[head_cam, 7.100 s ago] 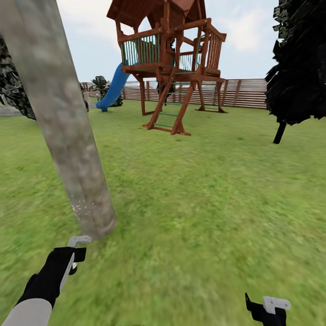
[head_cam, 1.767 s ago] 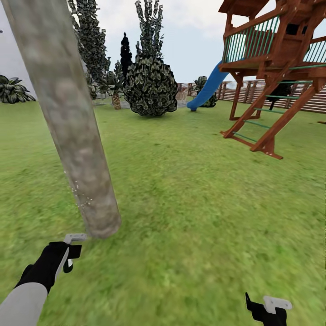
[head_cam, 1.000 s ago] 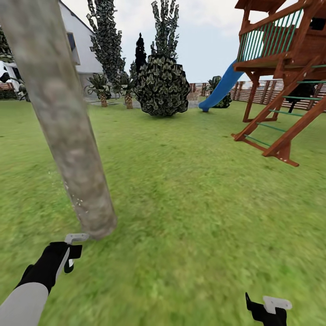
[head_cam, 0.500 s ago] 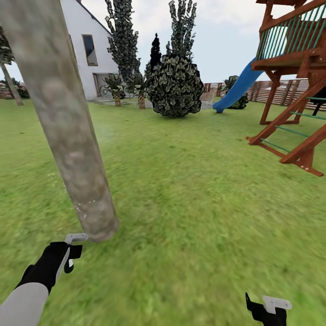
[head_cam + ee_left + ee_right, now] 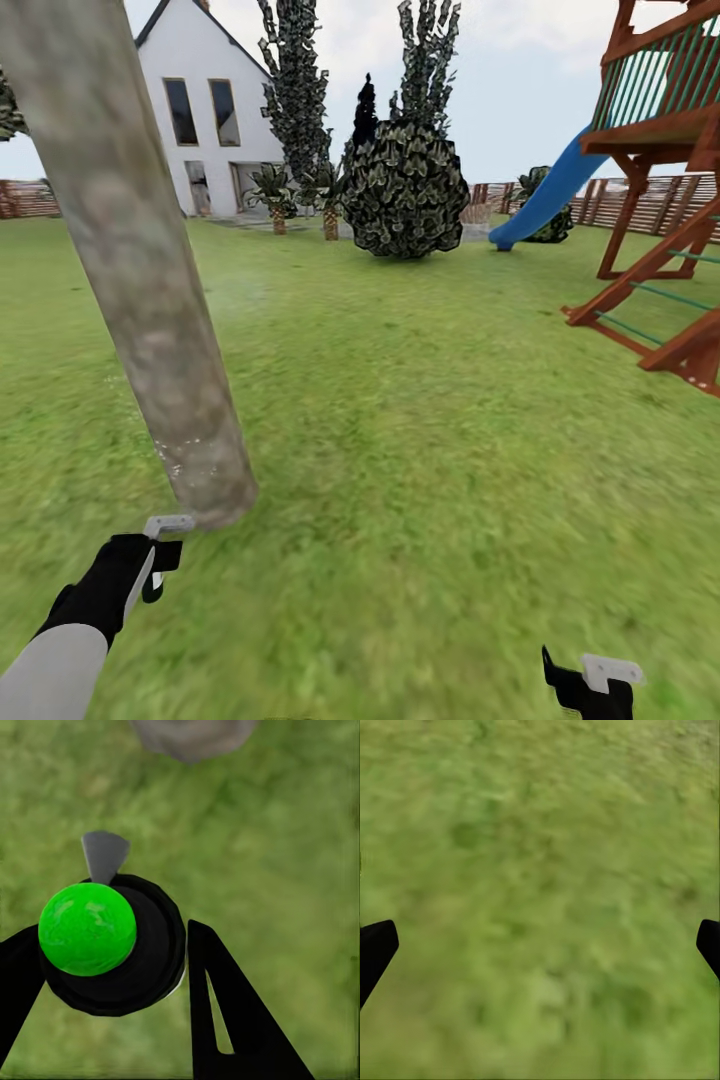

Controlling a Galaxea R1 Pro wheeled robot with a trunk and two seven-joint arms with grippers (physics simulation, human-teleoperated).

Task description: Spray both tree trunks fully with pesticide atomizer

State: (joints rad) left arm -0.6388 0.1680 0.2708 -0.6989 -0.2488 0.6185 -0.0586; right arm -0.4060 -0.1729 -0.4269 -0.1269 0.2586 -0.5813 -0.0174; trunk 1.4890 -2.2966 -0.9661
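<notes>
A thick grey-tan mottled tree trunk (image 5: pixel 150 300) leans across the left of the head view and meets the grass (image 5: pixel 430 430) just ahead of my left arm. Fine pale specks dot its lower part. My left gripper (image 5: pixel 150 565) is shut on the pesticide atomizer (image 5: pixel 112 945), a black round body with a green ball on top. Its grey nozzle (image 5: pixel 168 524) points at the trunk's base (image 5: pixel 191 735), with a clear gap of grass between them. My right gripper (image 5: pixel 590 685) hangs low at the right, open over bare grass (image 5: pixel 540 870), with nothing between its fingers.
A round leafy bush (image 5: pixel 405 190) and tall dark columnar plants (image 5: pixel 295 90) stand mid-lawn, with small palms (image 5: pixel 330 195) beside them. A white house (image 5: pixel 205 110) sits behind. A wooden play tower (image 5: pixel 670 180) with a blue slide (image 5: pixel 545 195) is at the right, against the slat fence (image 5: pixel 640 200).
The whole view has swung left: the house has come in and the play tower has slid right. Both grippers and the trunk keep the same places relative to each other.
</notes>
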